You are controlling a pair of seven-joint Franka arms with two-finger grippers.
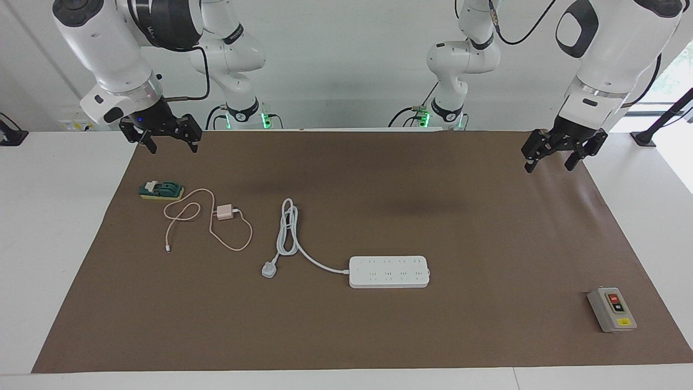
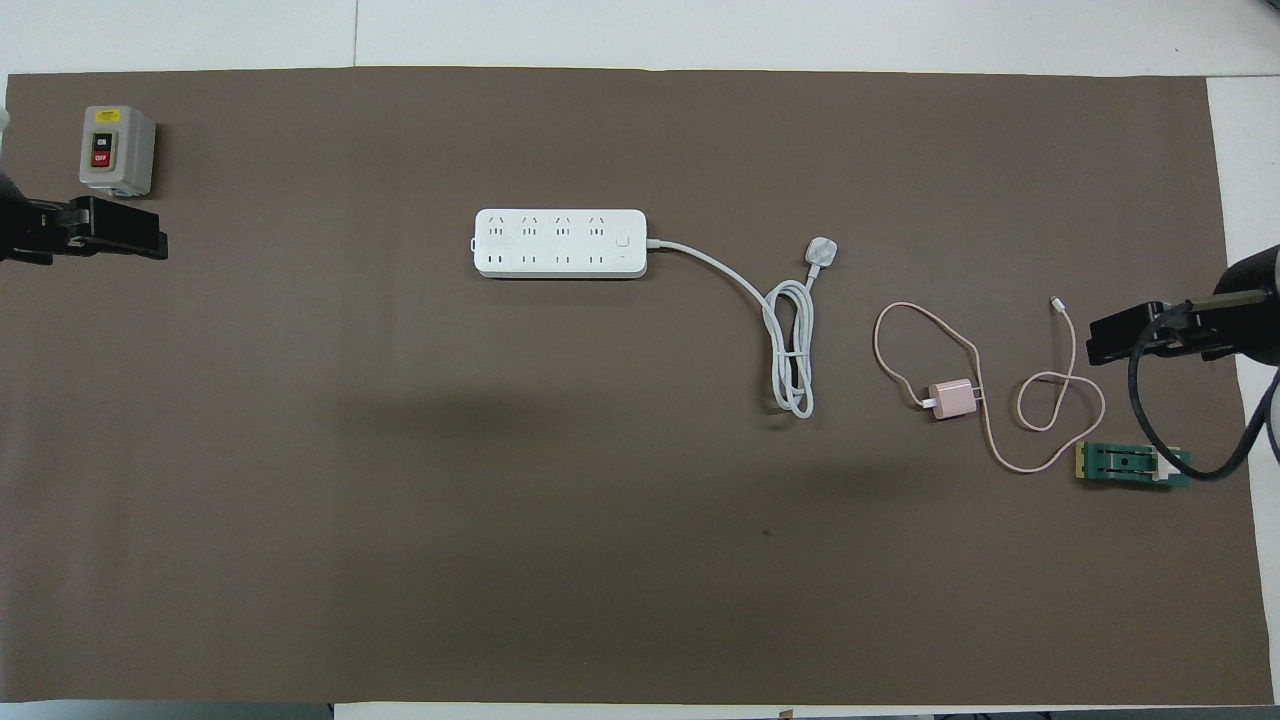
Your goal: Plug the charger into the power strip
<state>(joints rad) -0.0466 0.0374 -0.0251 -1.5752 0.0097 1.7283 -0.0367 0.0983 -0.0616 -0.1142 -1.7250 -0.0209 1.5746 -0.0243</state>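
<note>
Both grippers hang open and empty: right gripper (image 1: 169, 142) upper left of the frame, left gripper (image 1: 557, 157) upper right. Below the right one lies the charger (image 1: 224, 212); the power strip (image 1: 389, 272) sits lower centre.

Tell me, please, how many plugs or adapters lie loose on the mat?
2. The pink charger lies toward the right arm's end, beside the green block. The white plug lies farther from the robots, beside the strip. None seems hidden.
</note>
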